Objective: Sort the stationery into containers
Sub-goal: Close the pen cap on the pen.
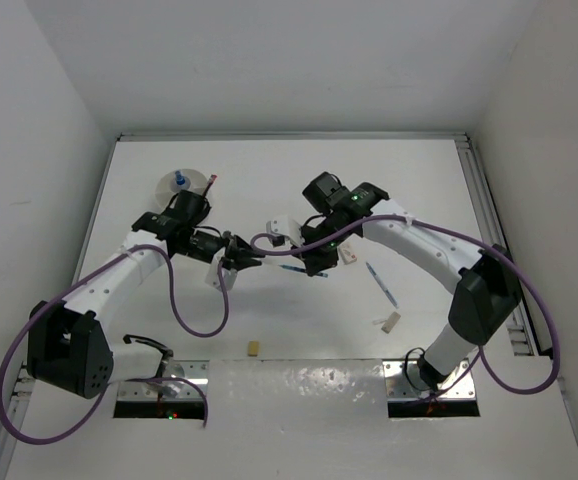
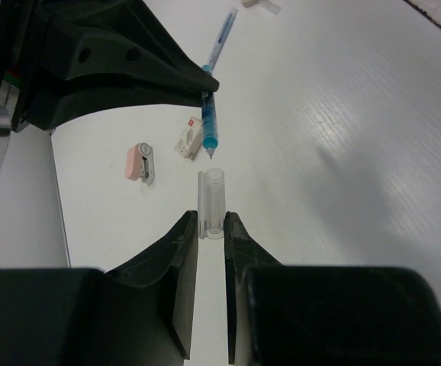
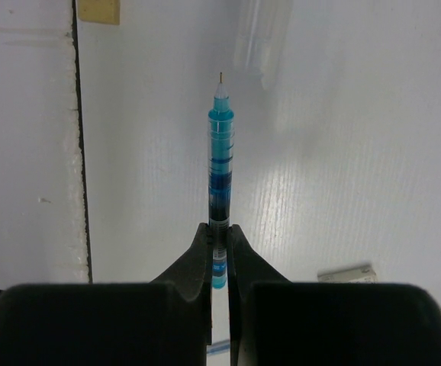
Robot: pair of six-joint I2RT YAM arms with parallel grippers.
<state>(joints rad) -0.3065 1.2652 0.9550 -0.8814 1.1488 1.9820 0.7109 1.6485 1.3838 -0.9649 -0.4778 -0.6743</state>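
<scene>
Left gripper (image 2: 210, 221) on the clear cap (image 2: 211, 194), right gripper (image 3: 219, 230) on the blue pen (image 3: 220, 160): sorting barely begun

Nearest the left wrist lens, our left gripper is pinched on the base of the clear cap, whose open mouth points away from the fingertips. Just beyond it hangs the blue pen, bare tip toward the cap with a small gap between them. Our right gripper has it clamped tight near the rear end. Both pieces are carried above the tabletop (image 1: 299, 170), between the 2 arms.

We judge this a side step: capping the pen before it goes anywhere. For the sorting itself we see only 1 container, a white bowl (image 1: 165, 188) behind the left gripper, beside its wrist. It seems to hold 1 small blue-topped item (image 1: 179, 180); at that size we cannot tell more.

Everything else lies loose. Beside the right gripper, on the side away from the left one, sit a small pink and grey device and a small white block with a red label (image 2: 190, 139). On the right gripper's outer side lie a second pen (image 1: 381, 283) and a pale block (image 1: 390, 322). A tan block (image 1: 254, 348) rests back toward the arm bases. So at least 6 pieces, the held pen included, are left to place.
</scene>
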